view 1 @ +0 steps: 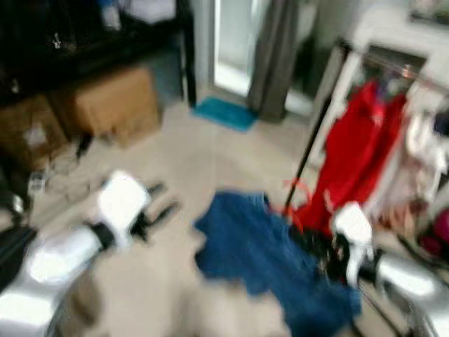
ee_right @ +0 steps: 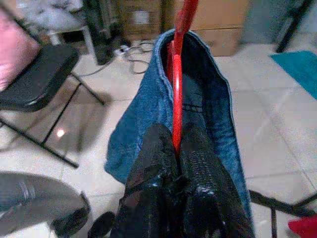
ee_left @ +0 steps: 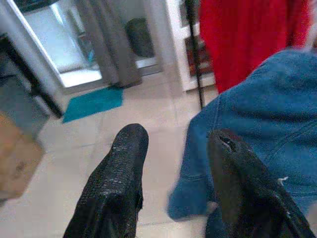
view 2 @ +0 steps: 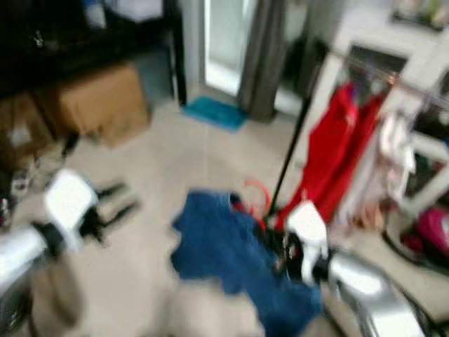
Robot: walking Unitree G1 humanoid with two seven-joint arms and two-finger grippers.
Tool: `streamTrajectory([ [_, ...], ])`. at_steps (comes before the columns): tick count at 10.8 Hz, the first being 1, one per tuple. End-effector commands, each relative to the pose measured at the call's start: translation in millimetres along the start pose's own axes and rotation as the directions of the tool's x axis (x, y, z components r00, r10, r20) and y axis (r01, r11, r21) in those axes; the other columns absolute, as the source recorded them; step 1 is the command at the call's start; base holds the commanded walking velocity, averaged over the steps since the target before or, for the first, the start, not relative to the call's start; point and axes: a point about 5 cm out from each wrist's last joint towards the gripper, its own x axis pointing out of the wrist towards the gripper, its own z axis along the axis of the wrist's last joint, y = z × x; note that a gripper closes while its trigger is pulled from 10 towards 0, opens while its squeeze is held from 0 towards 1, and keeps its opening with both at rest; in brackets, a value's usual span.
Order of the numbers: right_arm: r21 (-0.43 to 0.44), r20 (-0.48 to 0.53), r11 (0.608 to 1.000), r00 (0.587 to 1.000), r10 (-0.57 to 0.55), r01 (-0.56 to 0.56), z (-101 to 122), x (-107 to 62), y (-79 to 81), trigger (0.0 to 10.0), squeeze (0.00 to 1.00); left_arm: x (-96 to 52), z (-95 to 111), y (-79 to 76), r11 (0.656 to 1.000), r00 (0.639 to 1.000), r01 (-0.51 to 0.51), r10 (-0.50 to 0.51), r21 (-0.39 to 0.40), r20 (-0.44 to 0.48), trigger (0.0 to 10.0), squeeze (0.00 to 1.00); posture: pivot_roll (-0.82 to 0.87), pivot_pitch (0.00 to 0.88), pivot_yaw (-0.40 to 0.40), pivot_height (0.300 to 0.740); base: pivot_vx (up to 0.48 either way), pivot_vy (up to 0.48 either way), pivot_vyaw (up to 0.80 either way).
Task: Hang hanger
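One clothes rack stands at the robot's right, already crowded with a red garment and paler clothes, so the free stretch of rail looks short. The likely trouble is that the blue denim garment, draped over the red hanger, is heavy and loose; it could slide off as the hanger is lifted, or swing into the rack's black upright pole and knock the hook away from the rail. Blurred head views suggest the robot is moving, which adds sway. The right gripper, held up in front of the rack, has its jaws closed on the red hanger, denim hanging around it. The left gripper is held out over the floor, jaws spread wide and empty, with denim just beyond them.
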Motion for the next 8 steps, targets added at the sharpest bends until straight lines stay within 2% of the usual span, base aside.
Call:
streamTrajectory([
  [1, -0.063, 0.041, 0.998, 0.999, 0.003, -0.001, 16.1, -7.6, -8.3, 10.0, 0.0, -0.2, 1.1, 0.9, 1.0, 1.0, 0.024, -0.024, -0.01, 0.002, 10.0, 0.0, 0.04, 0.027, -0.054, 0.74, 0.0, 0.0, 0.0],
  [2, -0.055, 0.033, 0.998, 0.999, 0.014, -0.012, 16.7, -8.3, -10.0, 10.0, 0.0, -1.0, 3.2, 2.7, 1.0, 1.0, 0.022, -0.022, -0.019, 0.008, 10.0, 1.0, 0.04, 0.027, -0.054, 0.74, 0.0, 0.0, 0.0],
  [3, -0.052, 0.041, 0.998, 0.999, 0.029, -0.027, 18.2, -8.4, -10.9, 10.0, 0.0, -2.1, 4.3, 3.3, 1.0, 1.0, 0.027, -0.027, -0.012, 0.006, 10.0, 1.0, 0.06, 0.025, -0.062, 0.74, 0.0, 0.0, 0.0],
  [4, -0.05, 0.072, 0.996, 0.994, 0.079, -0.075, 22.0, -9.3, -8.3, 10.0, 0.0, -4.9, -3.4, 6.9, 1.0, 0.999, 0.013, -0.013, 0.022, -0.03, 10.0, 0.78, 0.07, 0.023, -0.066, 0.74, 0.0, 0.0, 0.0],
  [5, -0.05, 0.084, 0.993, 0.991, 0.107, -0.103, 23.5, -10.4, -5.9, 10.0, 0.0, -4.4, -5.9, 7.4, 0.999, 0.999, 0.013, -0.012, 0.033, -0.041, 10.0, 0.0, 0.07, 0.022, -0.068, 0.74, 0.0, 0.0, 0.0],
  [7, -0.039, 0.122, 0.98, 0.973, 0.198, -0.194, 25.6, -17.0, 3.5, 10.0, 0.0, 4.7, -19.9, 11.1, 1.0, 0.998, 0.005, -0.004, 0.026, -0.062, 10.0, 0.0, 0.07, 0.019, -0.068, 0.74, 0.0, 0.0, 0.0],
  [8, -0.04, 0.137, 0.973, 0.964, 0.229, -0.226, 25.9, -19.9, 6.1, 10.0, 0.0, 12.4, -20.6, 14.0, 1.0, 0.999, 0.021, -0.021, -0.004, -0.024, 10.0, 0.0, 0.07, 0.017, -0.065, 0.74, 0.0, 0.0, 0.0],
])
